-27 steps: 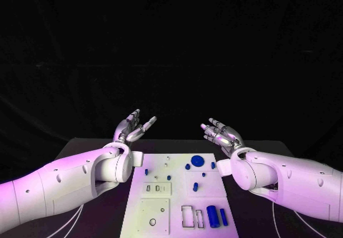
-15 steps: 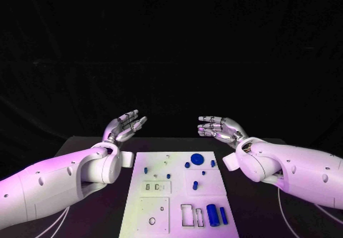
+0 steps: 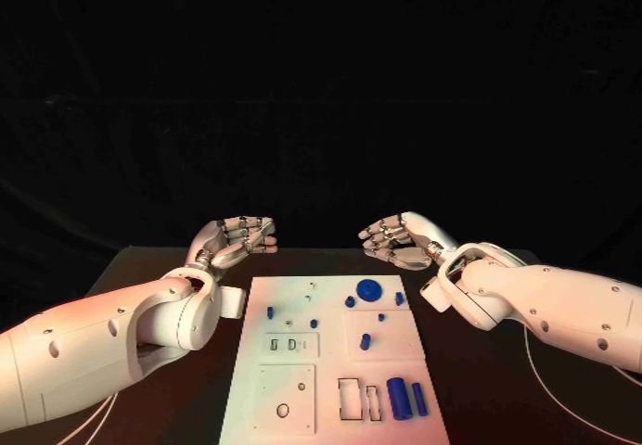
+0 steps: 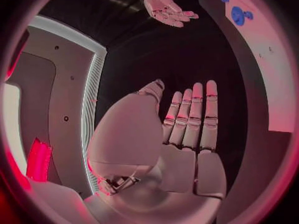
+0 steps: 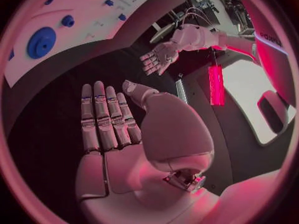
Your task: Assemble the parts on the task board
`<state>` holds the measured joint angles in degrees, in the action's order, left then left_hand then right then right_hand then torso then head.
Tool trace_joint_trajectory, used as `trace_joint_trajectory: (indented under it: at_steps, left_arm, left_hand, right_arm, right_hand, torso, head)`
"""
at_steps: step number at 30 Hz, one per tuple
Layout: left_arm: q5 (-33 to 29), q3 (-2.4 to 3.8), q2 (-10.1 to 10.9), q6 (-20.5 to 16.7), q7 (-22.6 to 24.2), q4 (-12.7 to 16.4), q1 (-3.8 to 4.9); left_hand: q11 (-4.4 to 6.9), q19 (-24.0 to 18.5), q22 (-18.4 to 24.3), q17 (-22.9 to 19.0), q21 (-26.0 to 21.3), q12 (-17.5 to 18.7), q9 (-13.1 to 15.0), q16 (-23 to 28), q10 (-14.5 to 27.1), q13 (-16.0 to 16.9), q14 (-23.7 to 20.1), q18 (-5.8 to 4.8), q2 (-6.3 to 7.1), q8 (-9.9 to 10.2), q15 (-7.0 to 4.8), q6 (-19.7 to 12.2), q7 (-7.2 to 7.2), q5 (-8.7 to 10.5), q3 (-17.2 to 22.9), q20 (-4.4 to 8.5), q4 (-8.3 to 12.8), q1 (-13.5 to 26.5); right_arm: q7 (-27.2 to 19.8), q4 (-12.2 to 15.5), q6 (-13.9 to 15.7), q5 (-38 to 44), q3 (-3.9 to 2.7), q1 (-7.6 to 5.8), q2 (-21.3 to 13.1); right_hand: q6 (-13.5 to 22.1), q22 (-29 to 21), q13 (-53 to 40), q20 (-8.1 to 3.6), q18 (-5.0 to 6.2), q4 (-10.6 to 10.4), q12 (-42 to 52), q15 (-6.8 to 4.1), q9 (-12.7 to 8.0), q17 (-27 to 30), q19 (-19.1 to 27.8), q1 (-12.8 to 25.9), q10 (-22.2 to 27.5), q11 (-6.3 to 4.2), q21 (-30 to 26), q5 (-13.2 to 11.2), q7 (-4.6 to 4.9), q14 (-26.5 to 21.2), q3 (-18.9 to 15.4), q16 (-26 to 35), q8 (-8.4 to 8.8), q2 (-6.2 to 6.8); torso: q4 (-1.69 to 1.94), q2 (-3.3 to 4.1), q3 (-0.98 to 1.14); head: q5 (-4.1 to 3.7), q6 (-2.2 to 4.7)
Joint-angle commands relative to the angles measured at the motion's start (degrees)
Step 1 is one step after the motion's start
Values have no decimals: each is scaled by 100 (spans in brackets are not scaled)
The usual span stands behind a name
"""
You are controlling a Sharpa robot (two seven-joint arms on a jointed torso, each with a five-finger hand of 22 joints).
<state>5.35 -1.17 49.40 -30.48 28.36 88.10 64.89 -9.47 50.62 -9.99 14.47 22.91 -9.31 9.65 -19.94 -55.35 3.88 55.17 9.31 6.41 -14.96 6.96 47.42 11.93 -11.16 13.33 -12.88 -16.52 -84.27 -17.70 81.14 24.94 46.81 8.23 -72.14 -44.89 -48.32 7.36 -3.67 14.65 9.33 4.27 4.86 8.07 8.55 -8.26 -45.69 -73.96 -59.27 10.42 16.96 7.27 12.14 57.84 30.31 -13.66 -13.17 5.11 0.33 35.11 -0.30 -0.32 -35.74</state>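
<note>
Hands raised beyond task board (image 3: 335,357), left hand (image 3: 236,241) and right hand (image 3: 399,237) both empty, fingers extended

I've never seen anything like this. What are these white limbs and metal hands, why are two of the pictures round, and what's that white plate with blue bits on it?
This is a robot with two white arms, each ending in a silver hand. The square picture comes from a camera on its head, looking down at a black table. Its left hand and right hand are raised over the table's far part, holding nothing. The round pictures come from fisheye cameras at each wrist, behind the left hand and the right hand, showing flat palms with fingers straight. The white plate is the task board; the blue pieces, such as the blue disc and blue cylinder, are the parts to assemble.
</note>
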Motion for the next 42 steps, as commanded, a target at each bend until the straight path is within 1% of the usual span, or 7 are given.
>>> trace_joint_trajectory:
  at_steps: [1, 8, 14, 17, 22, 28, 42]
  left_arm:
    - [282, 22, 102, 335, -76, 187, 27]
    - [359, 43, 364, 491, -193, 646, 50]
    - [373, 61, 505, 565, -256, 950, 72]
    - [375, 67, 545, 590, -279, 1048, 84]
    - [377, 74, 587, 617, -307, 1153, 100]
    - [377, 77, 596, 627, -331, 1182, 106]
    - [377, 86, 630, 640, -364, 1219, 121]
  left_hand:
    - [104, 467, -107, 338, 321, 63, 61, -252, -620, 6, 597, 120, 185, -91, -163, 336, -21, 51, 227, 164, 4, -103]
    - [93, 550, -172, 513, 467, 198, 54, -385, -620, 1, 734, 111, 284, -28, -186, 288, 4, 56, 257, 207, 3, -52]
    - [93, 573, -198, 572, 521, 233, 55, -432, -621, 4, 754, 111, 299, -14, -193, 282, 4, 56, 257, 216, 3, -24]
    - [94, 578, -204, 585, 533, 240, 56, -442, -620, 5, 755, 110, 303, -11, -193, 279, 4, 57, 256, 218, 3, -17]
    - [91, 584, -216, 609, 558, 259, 55, -454, -613, 5, 744, 108, 313, -1, -192, 269, 4, 58, 251, 221, 4, -2]
    - [89, 588, -225, 626, 576, 276, 54, -462, -602, 4, 736, 107, 313, 7, -191, 259, 6, 57, 253, 223, 8, -1]
    - [85, 589, -237, 650, 598, 298, 53, -476, -587, 3, 728, 106, 318, 18, -190, 246, 9, 58, 253, 225, 10, 3]
  right_arm:
    - [587, 39, -340, 1548, -2, -58, -2]
    - [1313, 257, -743, 3269, -3, -134, -5]
    - [1747, 361, -914, 4206, -3, -152, 51]
    - [1861, 363, -968, 4454, -4, -154, 90]
    - [2039, 355, -1030, 4752, -4, -152, 156]
    - [2198, 332, -1047, 4909, -4, -146, 211]
    - [2320, 180, -1175, 5034, 6, -86, 350]
  right_hand:
    - [-437, 202, -36, -280, 124, 87, -86, -302, 89, -341, -691, 43, -617, -212, 481, 102, -23, 910, 35, -392, -175, 309]
    - [-681, 756, -88, -694, 110, 78, -116, -669, 256, -1255, -1473, 89, -971, -448, 1448, 344, -220, 2014, -333, -1356, -305, 457]
    - [-678, 1207, -151, -853, 105, -59, -125, -750, 344, -2156, -1871, 215, -949, -492, 2129, 417, -251, 2578, -411, -2442, -234, 568]
    - [-678, 1455, -189, -879, 94, -107, -111, -732, 391, -3295, -1959, 215, -920, -485, 2453, 464, -249, 2721, -372, -3658, -196, 602]
    - [-617, 3886, -235, -813, -206, -209, -115, -693, 483, -5655, -2669, 217, -698, -428, 4395, 483, -194, 2873, -319, -5982, -93, 685]
    - [-571, 4605, -241, -759, -294, -239, -129, -658, 523, -6106, -2856, 187, -473, -393, 4936, 489, -179, 2896, -337, -6423, -38, 702]
    - [-547, 5007, -268, -728, -341, -239, -117, -636, 557, -6313, -2958, 109, -386, -378, 5233, 509, -171, 2907, -316, -6632, -6, 650]
  torso:
    - [25, 131, -16]
    - [76, 314, -29]
    - [120, 469, -40]
    - [131, 524, -44]
    - [138, 612, -49]
    - [141, 682, -69]
    - [175, 768, -90]
  head:
    - [-19, -23]
    - [-54, -42]
    - [-88, -53]
    - [-97, -49]
    - [-108, -23]
    - [-129, -12]
    - [-143, -14]
